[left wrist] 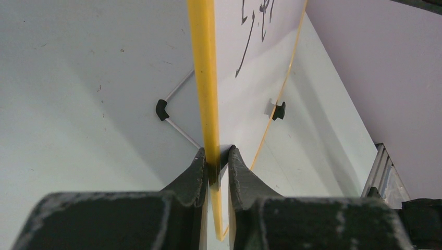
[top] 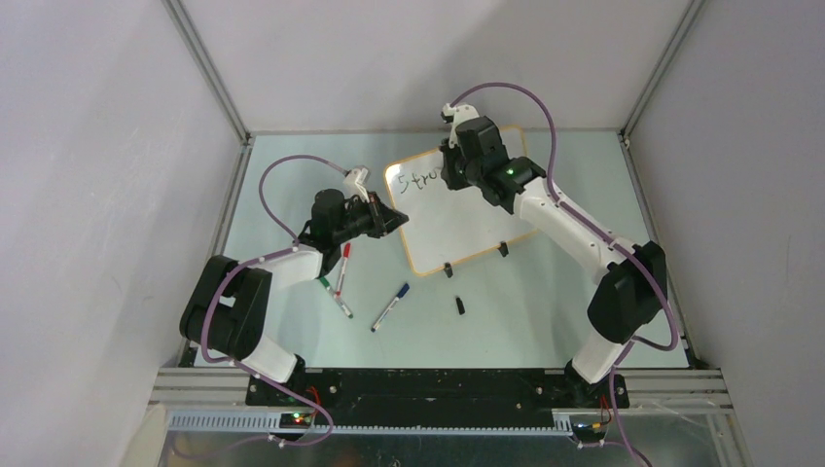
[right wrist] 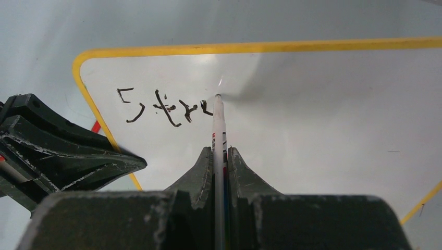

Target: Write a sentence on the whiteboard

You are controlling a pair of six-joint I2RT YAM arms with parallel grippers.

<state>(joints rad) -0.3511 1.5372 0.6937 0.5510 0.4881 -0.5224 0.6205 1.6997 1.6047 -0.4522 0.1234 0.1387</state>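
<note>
Now | left end effector (left wrist: pixel 215 165) clamps whiteboard (left wrist: pixel 206 78) rim | right end effector (right wrist: pixel 219 156) pinches marker (right wrist: pixel 218 122) | sentence (right wrist: pixel 164 109) end hidden behind tip

Black handwritten lettering (right wrist: pixel 164 109) stands in the far left corner of the whiteboard (top: pixel 457 229) and reads roughly "Stro", the last letter only partly formed. The marker (right wrist: pixel 219 135) touching the board carries small red and black print on its barrel, too small to read.

Markers (top: pixel 389 307) clutter table (top: pixel 545 311) — near whiteboard (top: pixel 457 219).
</note>
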